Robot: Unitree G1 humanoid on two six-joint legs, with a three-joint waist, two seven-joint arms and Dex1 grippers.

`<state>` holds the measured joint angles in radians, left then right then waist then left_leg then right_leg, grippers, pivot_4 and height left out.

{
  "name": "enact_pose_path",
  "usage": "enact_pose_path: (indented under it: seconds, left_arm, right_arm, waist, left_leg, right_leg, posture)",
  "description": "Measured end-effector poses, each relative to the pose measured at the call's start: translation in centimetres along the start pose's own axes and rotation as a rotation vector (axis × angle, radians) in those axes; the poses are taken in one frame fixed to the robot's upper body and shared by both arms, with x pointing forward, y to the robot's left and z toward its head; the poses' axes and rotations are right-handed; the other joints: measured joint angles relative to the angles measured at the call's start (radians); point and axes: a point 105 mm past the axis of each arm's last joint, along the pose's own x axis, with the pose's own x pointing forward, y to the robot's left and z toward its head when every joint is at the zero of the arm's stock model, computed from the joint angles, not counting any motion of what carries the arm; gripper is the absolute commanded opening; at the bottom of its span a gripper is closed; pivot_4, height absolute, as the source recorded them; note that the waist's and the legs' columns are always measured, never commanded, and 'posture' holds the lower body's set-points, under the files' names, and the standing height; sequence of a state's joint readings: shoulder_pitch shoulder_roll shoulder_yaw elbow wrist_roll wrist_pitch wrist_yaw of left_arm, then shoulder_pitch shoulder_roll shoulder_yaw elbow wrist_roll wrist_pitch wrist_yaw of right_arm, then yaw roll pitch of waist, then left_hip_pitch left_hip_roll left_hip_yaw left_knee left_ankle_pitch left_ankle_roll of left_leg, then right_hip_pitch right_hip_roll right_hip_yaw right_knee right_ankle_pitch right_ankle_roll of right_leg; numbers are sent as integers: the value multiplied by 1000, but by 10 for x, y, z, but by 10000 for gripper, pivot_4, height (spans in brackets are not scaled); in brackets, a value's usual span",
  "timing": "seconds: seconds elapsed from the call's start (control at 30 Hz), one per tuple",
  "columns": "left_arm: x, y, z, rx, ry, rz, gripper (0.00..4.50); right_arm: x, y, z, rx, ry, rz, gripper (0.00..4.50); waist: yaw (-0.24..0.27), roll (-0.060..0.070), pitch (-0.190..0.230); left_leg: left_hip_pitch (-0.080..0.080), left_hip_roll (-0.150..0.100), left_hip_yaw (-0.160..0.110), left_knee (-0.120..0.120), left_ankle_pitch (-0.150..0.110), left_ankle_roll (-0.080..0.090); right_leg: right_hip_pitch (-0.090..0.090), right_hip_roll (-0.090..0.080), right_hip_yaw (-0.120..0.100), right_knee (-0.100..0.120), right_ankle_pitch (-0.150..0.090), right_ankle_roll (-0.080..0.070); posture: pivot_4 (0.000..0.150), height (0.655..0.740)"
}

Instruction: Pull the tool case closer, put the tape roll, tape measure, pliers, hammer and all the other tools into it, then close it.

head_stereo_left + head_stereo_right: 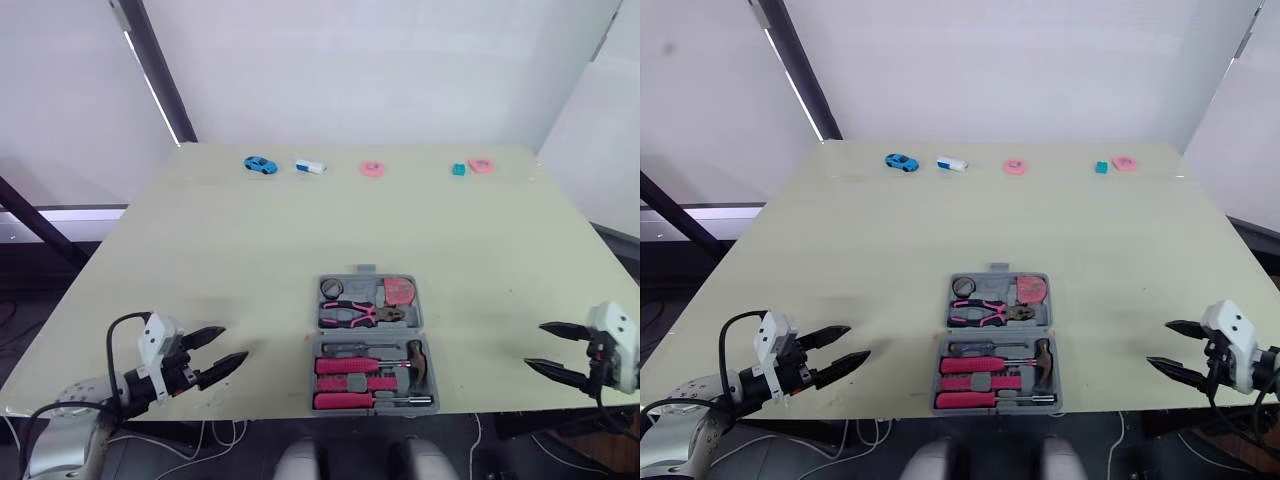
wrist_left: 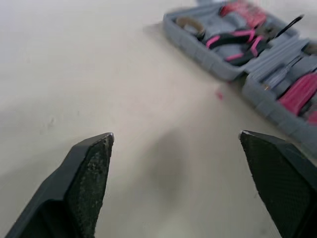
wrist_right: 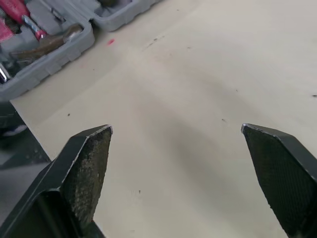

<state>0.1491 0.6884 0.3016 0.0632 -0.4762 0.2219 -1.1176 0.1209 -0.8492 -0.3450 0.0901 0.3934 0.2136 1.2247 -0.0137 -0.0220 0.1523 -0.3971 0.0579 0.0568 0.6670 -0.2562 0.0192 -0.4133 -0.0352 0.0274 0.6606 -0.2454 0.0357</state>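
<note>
Currently the tool case [image 1: 368,333] lies open at 6 o'clock on the table [image 1: 230,250], with pliers [image 1: 362,314], hammer [image 1: 418,358] and tape measure [image 1: 400,290] seated inside. The left gripper [image 1: 233,343] is at the case's 8 o'clock and the right gripper [image 1: 534,344] at its 4 o'clock, both spread wide and empty. We judge closing is next: catch the far half's rim, fold it over and press evenly. The small pink and blue items [image 1: 371,169] at 12 o'clock include a blue toy car. We cannot tell whether the tools sit flush.
</note>
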Motion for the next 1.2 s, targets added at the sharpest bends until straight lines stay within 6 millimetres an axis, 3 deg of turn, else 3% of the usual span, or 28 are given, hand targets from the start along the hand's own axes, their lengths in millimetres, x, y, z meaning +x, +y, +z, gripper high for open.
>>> enact_pose_path:
  seconds: [0.13,0.17,0.2,0.33,0.43,0.47,0.67,0.77,0.9,1.2]
  left_arm:
    - [16,-14,11,29,-9,-72,44380]
    - [23,-20,15,33,-22,-105,38991]
    - [28,-24,18,35,-30,-127,37262]
    - [47,-45,28,58,-50,-253,16837]
    - [61,-55,28,67,-41,-328,2906]
    - [67,-60,28,76,-35,-362,248]
    - [93,-75,19,131,14,-493,248]
    - [105,-77,12,144,32,-523,248]
    - [109,-79,4,152,51,-540,248]
    - [114,-81,-9,195,84,-566,248]
  right_arm:
    - [6,4,11,51,-32,7,45000]
    - [13,5,15,67,-35,9,45000]
    - [18,6,17,73,-42,12,45000]
    - [49,16,30,149,-39,85,45000]
    - [69,12,34,135,44,61,45000]
    - [79,14,36,163,74,96,45000]
    - [124,13,61,301,116,215,45000]
    - [145,10,63,347,166,231,45000]
    - [159,9,57,398,217,249,45000]
    - [185,22,66,424,259,355,45000]
  waist:
    - [3,0,0]
    - [3,0,0]
    - [3,-1,0]
    - [1,0,1]
    - [1,0,1]
    - [1,0,1]
    - [1,-1,1]
    - [1,0,1]
    - [3,0,2]
    - [-2,0,1]
  left_leg:
    - [0,0,0,0,0,0]
    - [0,0,0,0,0,0]
    - [0,0,0,0,0,0]
    - [-1,-1,0,0,0,0]
    - [-1,-1,1,0,0,0]
    - [-1,-1,2,0,0,0]
    - [-2,-1,2,0,0,0]
    - [-4,-1,2,0,0,0]
    - [-6,-1,2,0,0,0]
    - [-4,-1,2,0,0,0]
  right_leg:
    - [0,0,0,0,1,-1]
    - [0,0,0,0,1,-1]
    - [0,0,0,0,1,-1]
    - [0,1,1,0,1,-2]
    - [0,1,0,0,1,-2]
    - [0,1,0,0,1,-2]
    - [0,2,0,0,2,-2]
    - [-2,3,0,0,3,1]
    - [-3,2,-1,0,3,2]
    - [-3,3,-1,1,3,1]
  posture:
    - [1500,7400]
    - [1500,7400]
    - [1500,7400]
    - [1500,7400]
    - [1500,7400]
    - [1500,7400]
    - [1500,7400]
    - [1500,7400]
    - [1500,7400]
    - [1500,7400]
